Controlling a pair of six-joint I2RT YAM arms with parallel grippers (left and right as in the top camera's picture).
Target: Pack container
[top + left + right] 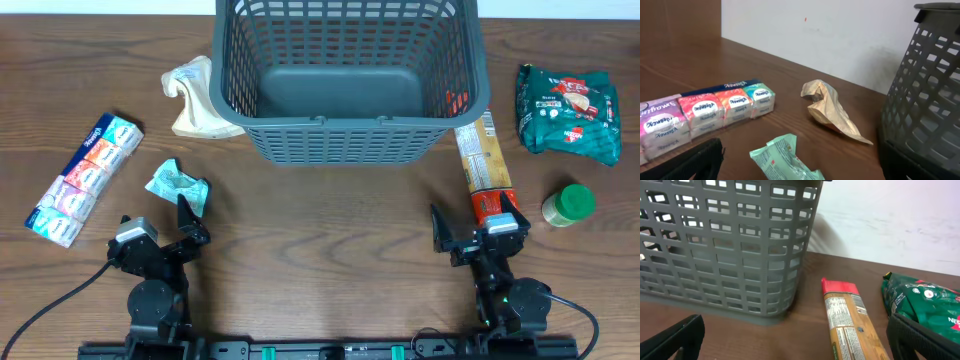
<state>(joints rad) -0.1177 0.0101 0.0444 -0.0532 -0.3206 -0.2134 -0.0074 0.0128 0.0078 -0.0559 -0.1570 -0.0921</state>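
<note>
Grey basket (pixel 345 140): stiff, likely light; grip its thick rim. Left claw (pixel 156 214) and right claw (pixel 476 218) wide, empty.

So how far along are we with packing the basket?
Nothing looks done: the container shows a bare floor. In hand: nothing; both sets of jaws stand open, the right ones either side of the long packet. Still to pack: that packet, tissue packs, green wrapper, beige bag, green pouch and green-lidded jar, all on the table.
</note>
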